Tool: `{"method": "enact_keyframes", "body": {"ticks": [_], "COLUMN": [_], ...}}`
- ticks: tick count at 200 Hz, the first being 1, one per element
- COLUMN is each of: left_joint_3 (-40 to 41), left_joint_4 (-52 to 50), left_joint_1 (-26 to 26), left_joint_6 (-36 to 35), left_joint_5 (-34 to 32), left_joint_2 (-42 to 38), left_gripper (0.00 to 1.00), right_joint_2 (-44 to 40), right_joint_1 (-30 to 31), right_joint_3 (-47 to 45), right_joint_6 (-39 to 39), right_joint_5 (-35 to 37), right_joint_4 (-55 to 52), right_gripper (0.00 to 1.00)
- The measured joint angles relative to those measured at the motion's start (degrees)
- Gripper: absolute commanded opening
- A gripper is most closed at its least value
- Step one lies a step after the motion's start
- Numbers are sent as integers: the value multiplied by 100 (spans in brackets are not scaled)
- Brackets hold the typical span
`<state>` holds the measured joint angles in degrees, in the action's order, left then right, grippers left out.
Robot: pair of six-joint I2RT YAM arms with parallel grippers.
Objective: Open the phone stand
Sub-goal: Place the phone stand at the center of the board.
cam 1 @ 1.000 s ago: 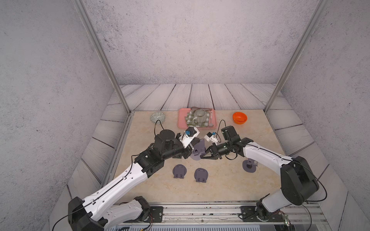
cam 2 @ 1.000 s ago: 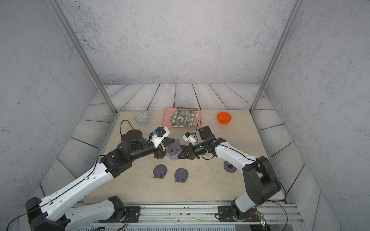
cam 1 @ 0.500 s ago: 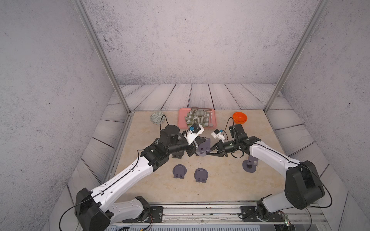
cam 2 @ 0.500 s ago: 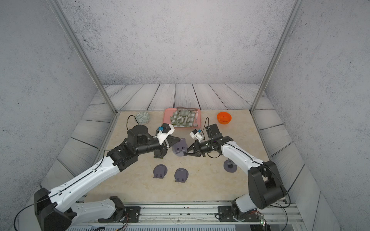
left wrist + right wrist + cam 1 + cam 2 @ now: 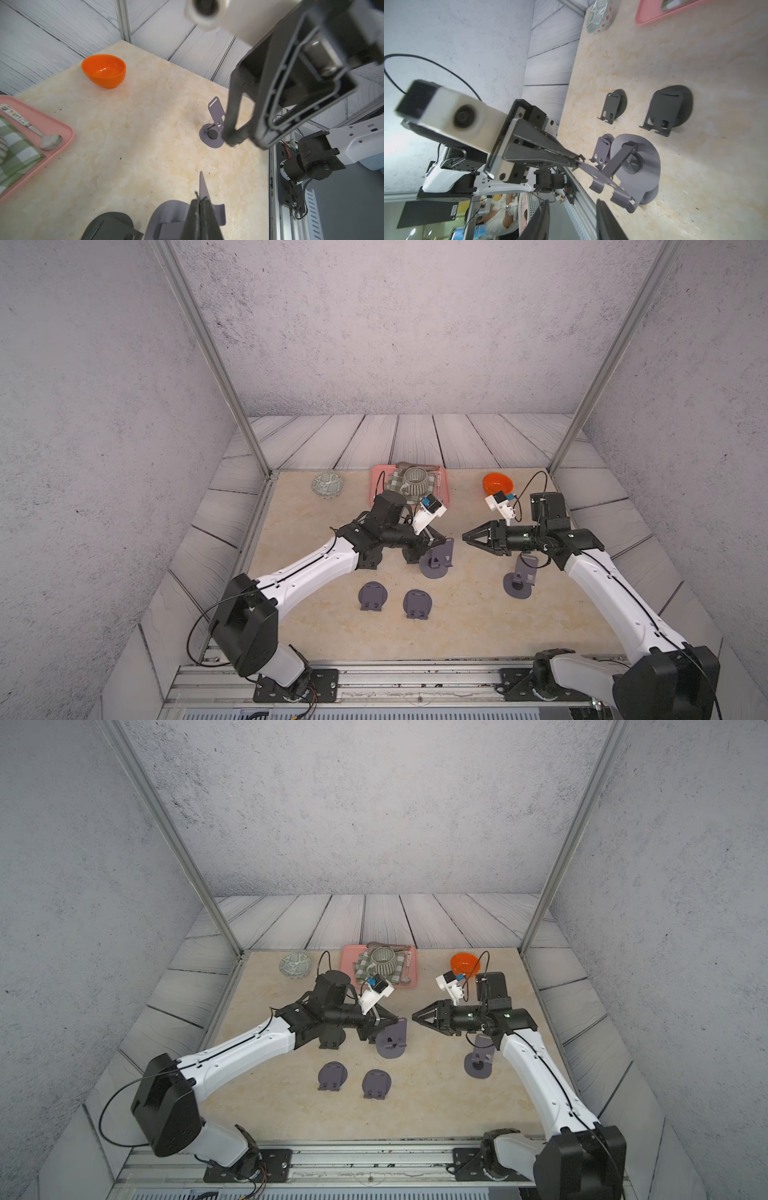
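Left gripper [image 5: 446, 540]: you have it pinched shut on the top edge of the phone stand's back plate; the right wrist view shows the tips meeting on the thin plate.
Phone stand [image 5: 436, 564]: it hangs from the left gripper over the middle of the table [image 5: 457, 626], plate raised off its round base on a hinged arm, lip hooks pointing toward the right gripper.
Right gripper [image 5: 464, 537]: its jaws stand apart and hold nothing. It hangs just right of the stand, tips pointing at it, with a clear gap between them.
Second open stand [image 5: 519, 583]: it stands upright on the right side, under your right arm, touched by neither gripper.
Folded stands: two lie flat side by side nearer you, one [image 5: 372, 595] left of the other [image 5: 417, 603].
Far edge: a pink tray [image 5: 376, 489] carries a ribbed cup [image 5: 417, 482] on a checked cloth [image 5: 18, 155] and a spoon [image 5: 47, 141]; a patterned bowl [image 5: 327, 484] sits to its left and an orange bowl [image 5: 496, 483] to its right.
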<state>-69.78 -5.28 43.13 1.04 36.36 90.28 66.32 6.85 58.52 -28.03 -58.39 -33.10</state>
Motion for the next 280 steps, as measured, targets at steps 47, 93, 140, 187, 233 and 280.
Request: {"method": "enact_keyframes", "body": {"ticks": [47,93,140,187,233,280], "left_joint_3": [-1451,-3438,-5825,-7375,-7460,-7543], "left_joint_4": [199,505,116,-328,-450,-361], "left_joint_1": [0,2,26,101,186,203], "left_joint_6": [203,420,474,612,706,780], "left_joint_5": [402,723,824,848,844,748], "left_joint_2": [1250,3025,5110,6408,6592,6669], "left_gripper": [0,0,0,0,0,42], "right_joint_2": [-767,-1495,-1790,-1823,-1759,-1711], "right_joint_1": [-1117,-1257,-1263,-1268,-1268,-1266], "right_joint_3": [-33,190,210,142,-114,-225], "right_joint_6": [144,50,81,173,129,129], "right_joint_5": [872,1528,1869,1985,1954,1941], "right_joint_4": [-549,-634,-870,-1082,-944,-901], "right_gripper": [41,44,44,44,44,44]}}
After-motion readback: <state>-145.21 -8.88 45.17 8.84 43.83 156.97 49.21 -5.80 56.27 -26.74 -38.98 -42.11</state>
